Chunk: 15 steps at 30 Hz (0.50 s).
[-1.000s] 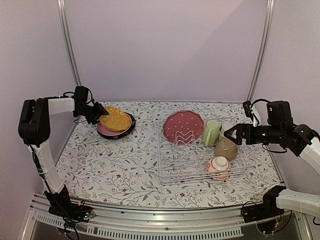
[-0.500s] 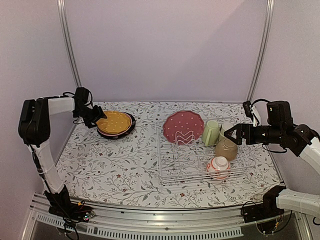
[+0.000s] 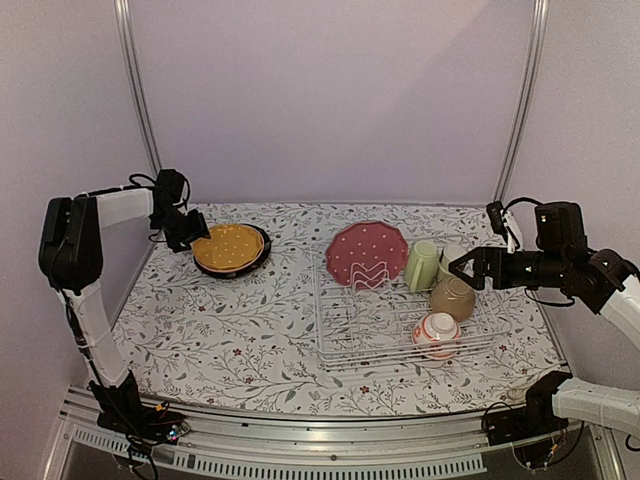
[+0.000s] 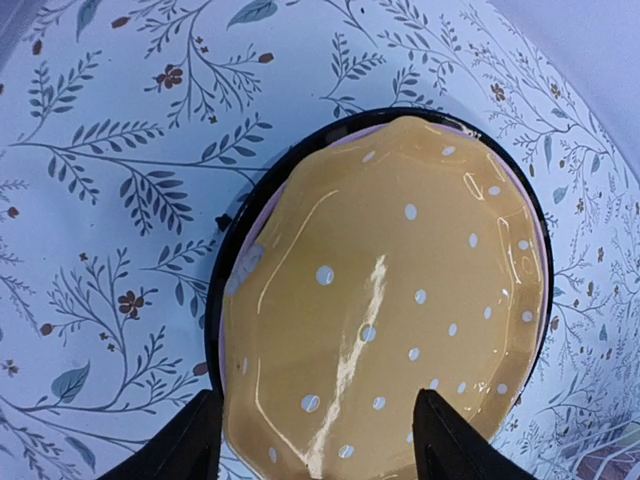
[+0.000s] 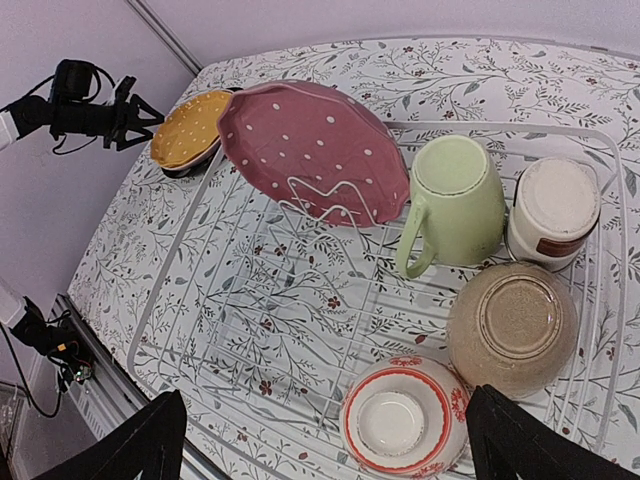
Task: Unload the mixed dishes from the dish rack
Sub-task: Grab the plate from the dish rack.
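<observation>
The orange plate (image 3: 229,246) (image 4: 390,300) lies flat on a stack with a pink plate (image 4: 248,262) and a dark-rimmed plate (image 4: 213,300) at the back left. My left gripper (image 3: 190,232) (image 4: 318,450) is open at its left edge, one finger on each side, holding nothing. The dish rack (image 3: 330,358) (image 5: 250,330) holds the maroon dotted plate (image 3: 367,252) (image 5: 310,150) on edge, a pale green cup (image 3: 421,265) (image 5: 455,200), a small grey-white cup (image 3: 451,254) (image 5: 553,210), an upturned tan bowl (image 3: 453,297) (image 5: 512,325) and a white-and-red bowl (image 3: 437,335) (image 5: 405,420). My right gripper (image 3: 462,268) (image 5: 325,425) hovers open above the rack's right side.
The floral tablecloth (image 3: 230,330) covers the table. A metal rail (image 3: 300,455) runs along the front edge and two upright poles (image 3: 138,100) stand at the back corners. My left arm (image 5: 90,115) shows in the right wrist view beyond the plate stack.
The orange plate, held tilted by my left gripper a second ago, now lies flat on the stack. The left gripper has opened and drawn back slightly. The right arm has not moved.
</observation>
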Available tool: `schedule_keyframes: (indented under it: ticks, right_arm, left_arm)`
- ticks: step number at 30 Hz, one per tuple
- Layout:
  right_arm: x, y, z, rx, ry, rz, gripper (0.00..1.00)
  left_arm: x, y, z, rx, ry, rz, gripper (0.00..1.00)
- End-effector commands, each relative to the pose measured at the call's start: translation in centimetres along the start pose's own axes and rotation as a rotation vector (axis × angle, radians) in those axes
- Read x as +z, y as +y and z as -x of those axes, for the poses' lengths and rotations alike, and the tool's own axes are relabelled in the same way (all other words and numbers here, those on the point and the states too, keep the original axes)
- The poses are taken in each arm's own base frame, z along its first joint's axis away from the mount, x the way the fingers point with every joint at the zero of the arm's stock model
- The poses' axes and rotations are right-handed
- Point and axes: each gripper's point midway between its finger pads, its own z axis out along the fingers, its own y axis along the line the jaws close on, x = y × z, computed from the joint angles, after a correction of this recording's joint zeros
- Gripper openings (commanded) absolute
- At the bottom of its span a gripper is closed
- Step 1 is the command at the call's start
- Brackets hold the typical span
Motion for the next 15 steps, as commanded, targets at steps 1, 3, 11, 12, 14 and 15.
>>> schedule_keyframes:
  ticks: [1, 3, 11, 12, 14, 15]
  right_arm:
    - [-0.3, 0.1, 0.4, 0.002, -0.018, 0.0, 0.99]
    - [-0.3, 0.0, 0.3, 0.002, -0.017, 0.0, 0.99]
    - [-0.4, 0.0, 0.3, 0.002, -0.018, -0.003, 0.99]
    - [-0.4, 0.0, 0.3, 0.001, -0.017, -0.004, 0.99]
    - [-0.3, 0.0, 0.2, 0.001, -0.014, -0.004, 0.99]
    - [-0.3, 0.0, 0.3, 0.0, -0.014, -0.002, 0.99]
  left_arm:
    - [0.0, -0.5, 0.5, 0.038, -0.015, 0.017, 0.64]
    - [0.3, -0.3, 0.3, 0.037, -0.008, 0.023, 0.62]
    - [-0.6, -1.6, 0.6, 0.087, -0.038, 0.013, 0.56]
    - [-1.4, -2.6, 0.8, 0.119, -0.059, 0.005, 0.59]
    - [-3.4, -5.1, 1.2, 0.212, -0.106, -0.02, 0.65]
    - [-4.5, -6.5, 1.2, 0.27, -0.123, -0.04, 0.68]
